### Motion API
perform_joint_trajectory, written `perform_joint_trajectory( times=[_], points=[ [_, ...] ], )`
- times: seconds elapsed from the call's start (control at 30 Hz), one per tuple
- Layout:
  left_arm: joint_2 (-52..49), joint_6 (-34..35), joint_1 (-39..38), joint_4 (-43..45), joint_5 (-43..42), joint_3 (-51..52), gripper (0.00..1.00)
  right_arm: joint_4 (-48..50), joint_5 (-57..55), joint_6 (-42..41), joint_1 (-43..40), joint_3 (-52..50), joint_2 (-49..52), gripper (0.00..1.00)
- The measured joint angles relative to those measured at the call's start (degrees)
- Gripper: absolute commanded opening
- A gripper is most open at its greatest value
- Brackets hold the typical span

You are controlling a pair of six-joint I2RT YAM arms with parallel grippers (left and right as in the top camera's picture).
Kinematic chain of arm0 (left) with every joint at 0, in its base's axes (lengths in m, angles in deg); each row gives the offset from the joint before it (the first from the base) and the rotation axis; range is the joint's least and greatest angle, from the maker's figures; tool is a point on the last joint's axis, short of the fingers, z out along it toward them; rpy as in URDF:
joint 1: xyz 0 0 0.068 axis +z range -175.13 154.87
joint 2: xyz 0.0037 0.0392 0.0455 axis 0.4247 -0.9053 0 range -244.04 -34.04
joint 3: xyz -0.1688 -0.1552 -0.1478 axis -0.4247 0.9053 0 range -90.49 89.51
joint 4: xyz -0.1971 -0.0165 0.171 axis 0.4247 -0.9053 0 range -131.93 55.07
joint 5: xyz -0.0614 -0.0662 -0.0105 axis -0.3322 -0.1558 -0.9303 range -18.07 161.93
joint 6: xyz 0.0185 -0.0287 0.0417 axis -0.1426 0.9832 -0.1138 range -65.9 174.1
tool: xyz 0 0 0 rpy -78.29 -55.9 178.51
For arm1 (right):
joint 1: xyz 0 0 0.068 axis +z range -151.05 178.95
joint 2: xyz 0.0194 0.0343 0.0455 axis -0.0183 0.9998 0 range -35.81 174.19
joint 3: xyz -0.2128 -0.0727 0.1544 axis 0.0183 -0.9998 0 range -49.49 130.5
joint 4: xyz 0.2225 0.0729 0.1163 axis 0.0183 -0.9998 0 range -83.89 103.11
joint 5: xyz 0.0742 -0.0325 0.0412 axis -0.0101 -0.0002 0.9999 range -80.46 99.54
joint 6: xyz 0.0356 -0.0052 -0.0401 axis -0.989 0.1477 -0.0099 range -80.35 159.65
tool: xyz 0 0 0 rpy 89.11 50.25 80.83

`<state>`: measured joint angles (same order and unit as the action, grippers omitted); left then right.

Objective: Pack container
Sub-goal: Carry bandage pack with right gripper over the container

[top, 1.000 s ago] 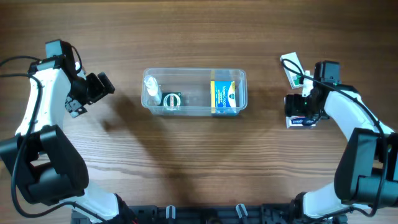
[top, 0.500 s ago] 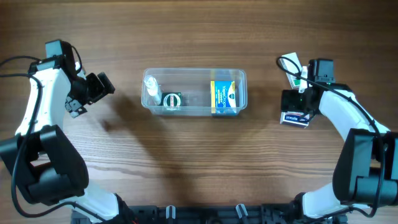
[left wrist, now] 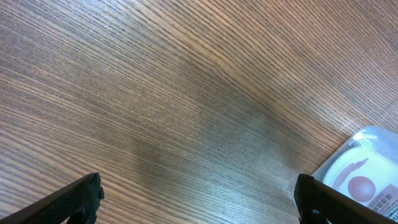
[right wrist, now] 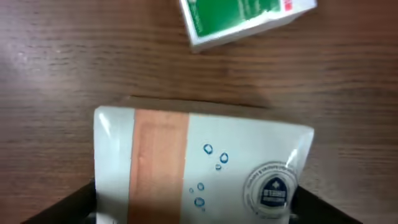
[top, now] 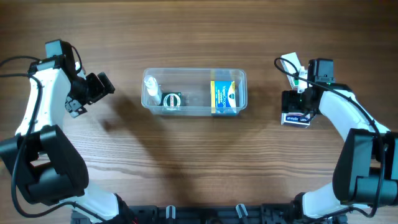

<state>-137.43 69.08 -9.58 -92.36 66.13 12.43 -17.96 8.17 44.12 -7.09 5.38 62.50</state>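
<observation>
Overhead: bright, even light; soft shadows on the table (top: pixel 199 180) toward 6 o'clock of the container (top: pixel 194 111). Left wrist: broad dim patch, centre. Right wrist: close box (right wrist: pixel 199 168) slightly blurred.

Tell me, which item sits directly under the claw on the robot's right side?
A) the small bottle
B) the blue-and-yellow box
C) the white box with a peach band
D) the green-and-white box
C: the right wrist view shows the white box with a peach band filling the space beneath the right claw, while the green-and-white box lies apart, beyond it on the table.
</observation>
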Motion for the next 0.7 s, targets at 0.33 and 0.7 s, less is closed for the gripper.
perform_joint_trajectory(
  times=[0.33,0.7],
  points=[
    [0.00,0.00,0.00,0.00,0.00,0.00,1.00,-2.78,0.72,-1.22,0.00,0.98,-0.02,0.64],
    [0.00,0.00,0.00,0.00,0.00,0.00,1.00,-20.37,6.10,-11.82,6.32,19.43,-6.91,0.59]
  ],
)
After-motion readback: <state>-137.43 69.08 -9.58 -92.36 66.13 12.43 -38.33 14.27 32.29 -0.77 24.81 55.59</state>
